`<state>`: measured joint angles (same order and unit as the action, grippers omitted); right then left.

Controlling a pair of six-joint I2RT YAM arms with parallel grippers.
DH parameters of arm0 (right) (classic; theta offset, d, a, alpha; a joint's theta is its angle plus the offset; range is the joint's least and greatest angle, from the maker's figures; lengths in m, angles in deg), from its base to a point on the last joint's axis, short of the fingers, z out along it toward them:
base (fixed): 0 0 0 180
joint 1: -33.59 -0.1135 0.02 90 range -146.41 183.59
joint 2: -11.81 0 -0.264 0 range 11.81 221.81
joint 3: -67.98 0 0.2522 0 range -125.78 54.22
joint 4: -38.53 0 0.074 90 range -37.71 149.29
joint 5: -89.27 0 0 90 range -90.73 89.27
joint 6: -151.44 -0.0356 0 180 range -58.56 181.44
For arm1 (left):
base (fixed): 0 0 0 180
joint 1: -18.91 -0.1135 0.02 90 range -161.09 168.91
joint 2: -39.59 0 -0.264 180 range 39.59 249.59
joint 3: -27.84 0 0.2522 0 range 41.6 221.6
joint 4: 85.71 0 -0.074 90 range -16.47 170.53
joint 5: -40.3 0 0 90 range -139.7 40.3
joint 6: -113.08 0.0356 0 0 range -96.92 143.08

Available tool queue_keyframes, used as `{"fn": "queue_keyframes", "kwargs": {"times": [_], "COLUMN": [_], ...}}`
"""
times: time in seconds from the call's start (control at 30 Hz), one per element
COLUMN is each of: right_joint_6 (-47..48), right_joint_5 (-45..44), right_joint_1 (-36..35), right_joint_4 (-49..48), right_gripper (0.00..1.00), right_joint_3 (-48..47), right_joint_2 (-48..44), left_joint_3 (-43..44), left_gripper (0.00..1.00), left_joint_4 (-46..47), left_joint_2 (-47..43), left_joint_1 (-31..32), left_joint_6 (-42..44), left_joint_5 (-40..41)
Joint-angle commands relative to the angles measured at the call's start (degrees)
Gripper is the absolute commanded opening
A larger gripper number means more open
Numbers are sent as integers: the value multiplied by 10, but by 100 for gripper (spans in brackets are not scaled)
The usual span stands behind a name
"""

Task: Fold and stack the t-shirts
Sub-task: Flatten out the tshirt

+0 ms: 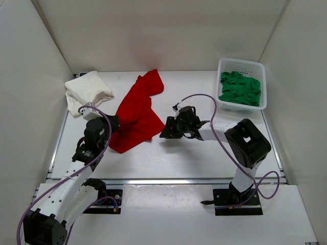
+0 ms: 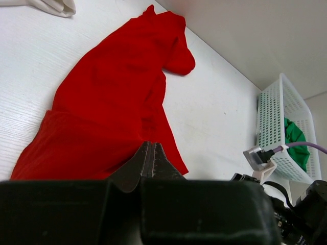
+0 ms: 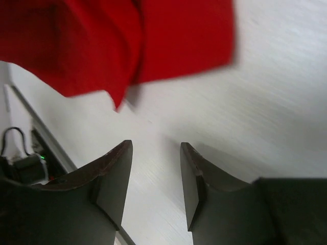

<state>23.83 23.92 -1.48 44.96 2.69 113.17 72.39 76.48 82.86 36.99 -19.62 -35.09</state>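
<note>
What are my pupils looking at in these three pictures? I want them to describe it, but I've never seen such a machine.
Two robot arms stand at a table. One picture looks down from above; the others come from a camera on each wrist. A white shirt lies at the back left, a red shirt lies crumpled in the middle, a green shirt sits in a basket. The left gripper is shut at the red shirt's edge; the right gripper is open and empty.

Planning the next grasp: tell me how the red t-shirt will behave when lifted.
The red t-shirt lies rumpled in soft folds, so it will probably droop limply. It looks thin, likely light. Pushed across the table, it would probably bunch.
</note>
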Motion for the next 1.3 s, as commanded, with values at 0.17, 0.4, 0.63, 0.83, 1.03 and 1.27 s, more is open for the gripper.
{"fn": "queue_keyframes", "kwargs": {"times": [0.17, 0.4, 0.63, 0.83, 1.03, 1.27], "right_joint_6": [-78, -107, -125, -147, -150, -96], "right_joint_5": [-23, -17, -2, 23, 47, 59], "right_joint_1": [-54, -55, -54, -52, -49, 5], "right_joint_4": [-174, -187, -204, -218, -218, -162], "right_gripper": [40, 37, 36, 32, 15, 0], "right_joint_3": [-29, -45, -55, -67, -78, -20], "right_joint_2": [53, 102, 125, 147, 146, -7], "left_joint_3": [-13, -9, -10, -19, -23, 9], "left_gripper": [0, 0, 0, 0, 0, 0], "left_joint_4": [25, 25, 29, 32, 33, 33], "left_joint_2": [-2, 4, 7, 9, 2, 22], "left_joint_1": [5, 7, 5, 5, 3, -2], "left_joint_6": [-1, 2, 1, -3, -4, 23], "left_joint_5": [-5, -3, -1, -5, -5, 9]}}
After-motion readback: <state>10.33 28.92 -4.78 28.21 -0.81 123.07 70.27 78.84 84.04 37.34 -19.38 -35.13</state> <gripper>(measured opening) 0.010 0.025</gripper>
